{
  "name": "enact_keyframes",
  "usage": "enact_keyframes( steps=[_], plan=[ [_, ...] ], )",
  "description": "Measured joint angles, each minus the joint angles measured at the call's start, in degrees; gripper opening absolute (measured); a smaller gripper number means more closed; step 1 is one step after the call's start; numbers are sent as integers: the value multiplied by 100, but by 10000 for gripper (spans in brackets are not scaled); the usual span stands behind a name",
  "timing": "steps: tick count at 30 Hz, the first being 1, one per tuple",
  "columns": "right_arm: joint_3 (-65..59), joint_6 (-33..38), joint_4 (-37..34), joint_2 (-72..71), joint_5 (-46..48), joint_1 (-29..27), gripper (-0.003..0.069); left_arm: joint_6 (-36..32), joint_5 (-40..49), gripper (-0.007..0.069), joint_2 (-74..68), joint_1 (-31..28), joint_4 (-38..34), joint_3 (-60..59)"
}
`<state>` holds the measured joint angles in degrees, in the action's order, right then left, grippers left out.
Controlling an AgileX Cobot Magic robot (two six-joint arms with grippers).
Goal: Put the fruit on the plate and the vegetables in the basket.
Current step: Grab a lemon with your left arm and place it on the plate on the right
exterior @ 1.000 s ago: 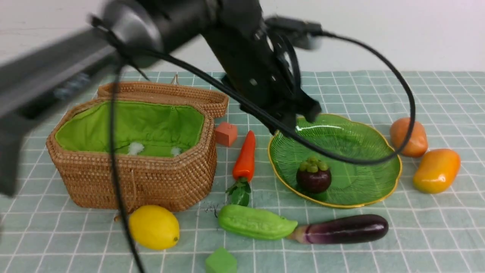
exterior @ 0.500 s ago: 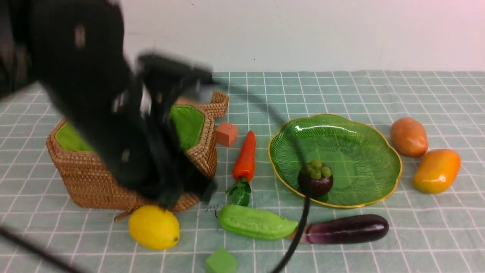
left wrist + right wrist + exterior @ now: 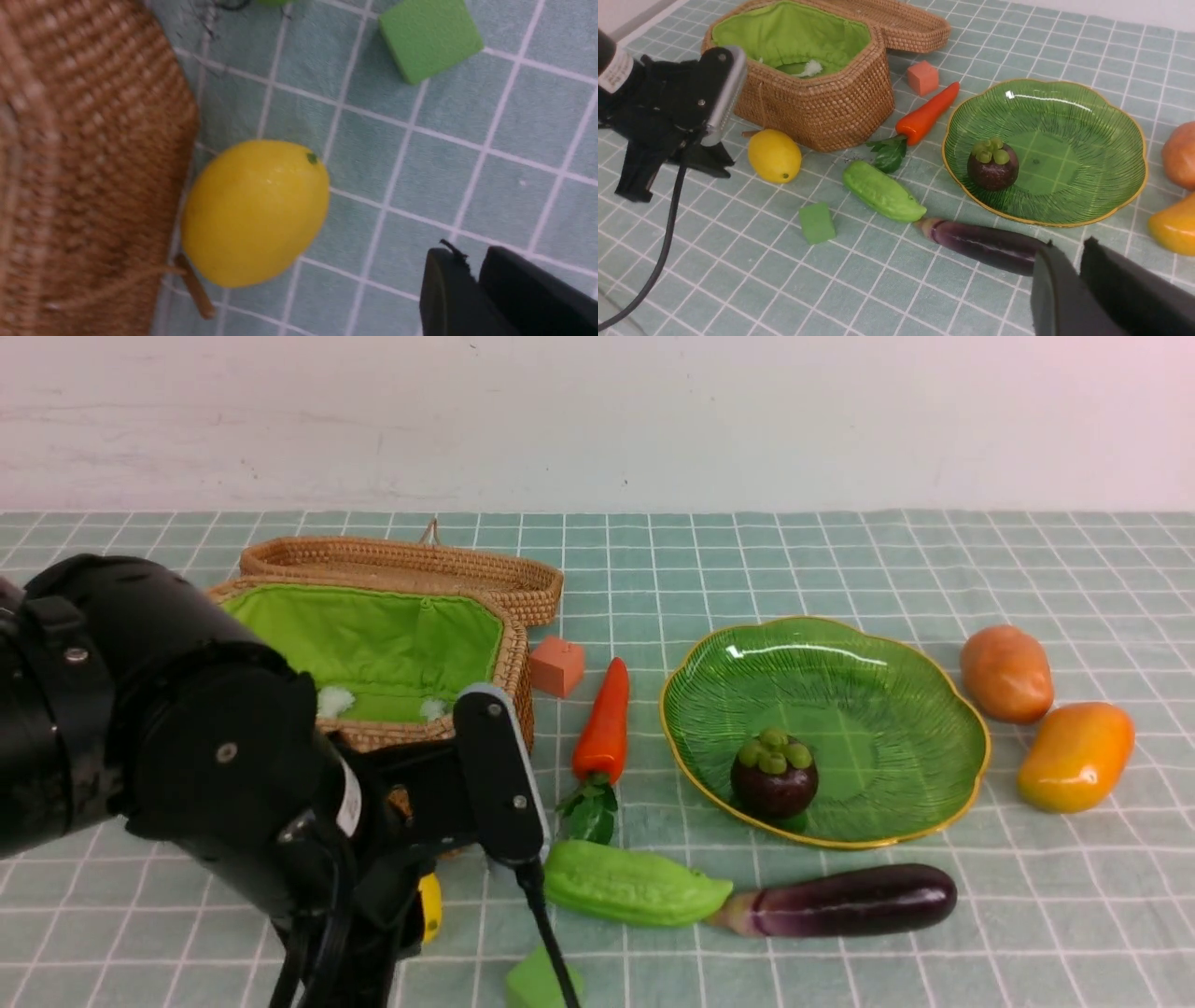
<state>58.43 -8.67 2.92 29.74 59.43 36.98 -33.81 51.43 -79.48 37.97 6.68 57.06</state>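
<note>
- Worktop under a teal cloth with a white grid; all items sit on it.
- Left arm fills the near-left of the front view and hides most of the lemon.
- Left gripper: fingers drawn together with only a thin seam between them, nothing gripped. They hang over bare cloth, near the lemon but apart from it.
- Lemon lies on the cloth just beside the near wall of the wicker basket, next to a small wooden toggle. Whether lemon and wicker touch, I cannot tell.
- Basket lid lies thrown back behind it. Green lining is exposed, with two white tufts on it.
- Right gripper: out of the front view. Its own camera shows the fingers clenched close, empty, above the cloth near the eggplant's rounded end.
- Green glass plate sits right of centre. The mangosteen sits in it, upright, toward the near-left rim.
- Mango lies on the cloth right of the plate; the potato is just behind it.
- Carrot lies between basket and plate, leaves toward the robot.
- Bumpy gourd lies in front of the carrot leaves; the eggplant lies in line with it, stem end meeting the gourd's tip.
- Red cube sits by the basket's far corner, left of the carrot tip. Green cube sits nearest the robot, between lemon and gourd.
</note>
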Motion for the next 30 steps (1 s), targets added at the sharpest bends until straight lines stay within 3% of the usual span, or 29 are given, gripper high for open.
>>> enact_keyframes(
  steps=[2,6,8,11,16,23,30],
  plan=[
    [0,142,-117,0,0,0,87,-171,-84,203,-62,0,233,0],
    [-13,509,-411,0,23,0,87,-305,-190,493,-259,0,817,-73],
    [-86,595,-439,0,23,0,87,-345,-297,588,-324,0,1043,-139],
    [-244,673,-487,0,30,0,87,-374,-619,656,-447,0,1367,-190],
    [-333,685,-571,0,46,0,87,-378,-912,654,-721,0,1784,-195],
    [-333,685,-683,0,42,0,92,-317,-892,591,-1076,0,2048,-195],
    [-333,685,-754,0,47,0,98,627,-713,584,-518,0,1750,-201]
  ],
)
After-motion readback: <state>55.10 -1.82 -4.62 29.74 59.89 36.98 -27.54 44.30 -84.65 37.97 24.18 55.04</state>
